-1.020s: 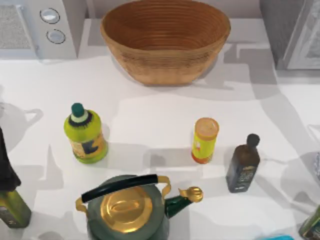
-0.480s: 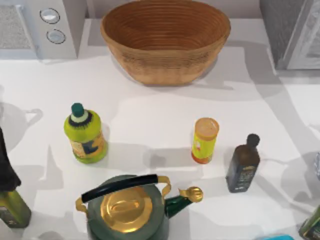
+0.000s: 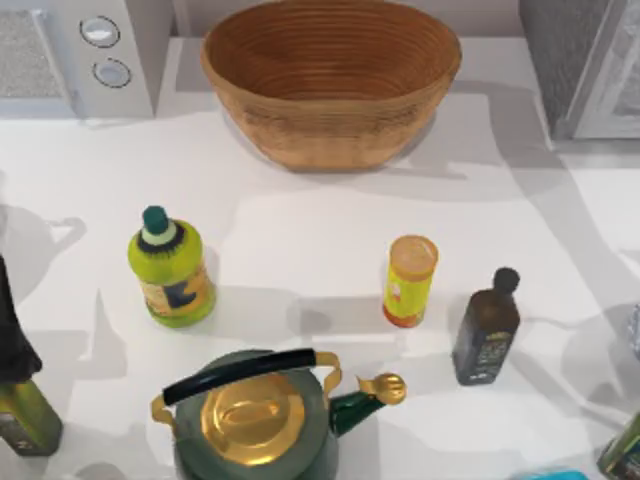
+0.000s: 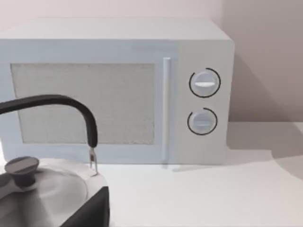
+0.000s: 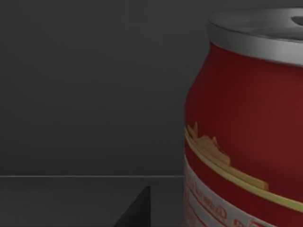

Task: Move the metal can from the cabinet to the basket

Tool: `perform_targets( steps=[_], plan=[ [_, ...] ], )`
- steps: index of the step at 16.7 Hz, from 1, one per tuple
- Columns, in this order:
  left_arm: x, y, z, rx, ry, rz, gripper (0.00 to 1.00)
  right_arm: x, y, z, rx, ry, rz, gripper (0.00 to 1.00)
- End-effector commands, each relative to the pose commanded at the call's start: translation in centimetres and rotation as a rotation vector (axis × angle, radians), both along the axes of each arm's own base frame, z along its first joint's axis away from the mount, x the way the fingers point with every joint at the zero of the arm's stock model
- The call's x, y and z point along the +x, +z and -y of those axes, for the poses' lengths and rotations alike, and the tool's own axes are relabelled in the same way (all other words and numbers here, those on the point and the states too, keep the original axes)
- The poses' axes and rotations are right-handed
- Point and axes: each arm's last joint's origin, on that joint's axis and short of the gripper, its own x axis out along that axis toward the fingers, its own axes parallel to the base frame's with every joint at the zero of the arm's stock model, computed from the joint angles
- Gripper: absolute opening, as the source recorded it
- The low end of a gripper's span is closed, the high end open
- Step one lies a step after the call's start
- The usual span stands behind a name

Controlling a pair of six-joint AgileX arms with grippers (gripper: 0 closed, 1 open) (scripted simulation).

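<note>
The metal can point(image 5: 246, 118) is red with yellow-white print and a silver top rim. It stands very close to my right wrist camera, inside a dark grey space with a flat floor. A dark wedge that may belong to my right gripper point(image 5: 138, 210) juts up beside the can's base. The cabinet point(image 3: 560, 60), grey and speckled with a pale door panel point(image 3: 615, 90), sits at the table's back right corner. The basket point(image 3: 330, 130), a wide tan wicker bowl, stands at the back middle with nothing in it.
A white microwave point(image 3: 60, 60) fills the back left corner. A yellow-green bottle point(image 3: 172, 270), a yellow tube with an orange lid point(image 3: 410, 282), a dark bottle point(image 3: 486, 330) and a green kettle point(image 3: 255, 415) stand across the front. A silver kettle point(image 4: 42, 189) sits before the microwave point(image 4: 118, 94).
Nothing on the table has moved. The arm shadows on the right side of the table have shifted slightly.
</note>
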Motion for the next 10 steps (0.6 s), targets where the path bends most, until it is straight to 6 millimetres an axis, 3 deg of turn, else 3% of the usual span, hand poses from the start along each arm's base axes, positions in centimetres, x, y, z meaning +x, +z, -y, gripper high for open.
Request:
perform_targets(
  steps=[7,10],
  plan=[
    [0.00,0.00,0.00,0.000,0.000,0.000,1.00,0.00,0.00,0.00,0.000,0.000,0.000,0.02],
    [0.00,0.00,0.00,0.000,0.000,0.000,1.00,0.00,0.00,0.00,0.000,0.000,0.000,0.00]
  ],
)
